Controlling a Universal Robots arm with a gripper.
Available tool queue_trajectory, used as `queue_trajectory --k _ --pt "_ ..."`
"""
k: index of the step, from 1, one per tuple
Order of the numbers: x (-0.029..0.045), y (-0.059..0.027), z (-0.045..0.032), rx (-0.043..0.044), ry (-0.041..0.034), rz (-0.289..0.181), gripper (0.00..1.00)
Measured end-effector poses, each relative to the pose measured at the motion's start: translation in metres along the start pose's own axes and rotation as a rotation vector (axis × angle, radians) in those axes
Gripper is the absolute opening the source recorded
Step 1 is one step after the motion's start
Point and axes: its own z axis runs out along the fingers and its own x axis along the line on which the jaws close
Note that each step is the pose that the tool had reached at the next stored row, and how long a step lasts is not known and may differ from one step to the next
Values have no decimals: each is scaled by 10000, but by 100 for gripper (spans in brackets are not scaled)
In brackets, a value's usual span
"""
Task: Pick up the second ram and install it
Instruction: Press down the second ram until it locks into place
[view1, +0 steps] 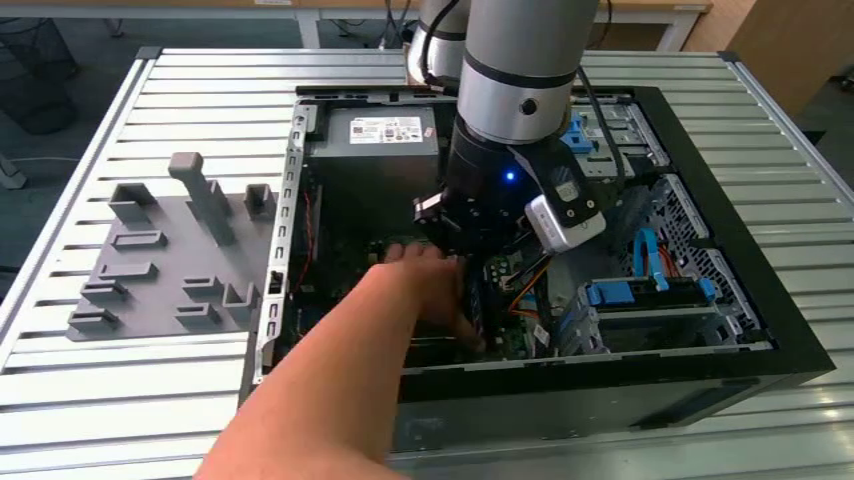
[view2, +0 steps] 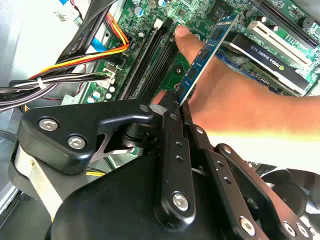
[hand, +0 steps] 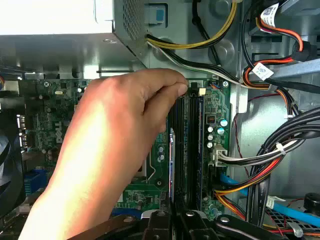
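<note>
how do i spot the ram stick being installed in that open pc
Look inside the open black computer case on the slatted table, at the green motherboard. There, over the long black slots, the tool grips a ram stick: the one thin blue-green strip standing on edge, beside a person's hand.

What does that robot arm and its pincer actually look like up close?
The arm is a thick silver-grey tube with black ring joints and a small blue light. A white-and-grey camera box is strapped to its wrist. The pincer is matt black metal: flat, narrow linkage bars joined by silver screws and pivot pins. The person's forearm beside it is bare, with no sleeve.
</note>
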Motion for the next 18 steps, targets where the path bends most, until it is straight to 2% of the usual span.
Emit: queue_trajectory --k 18 --pt "0 0 0 0 0 0 14"
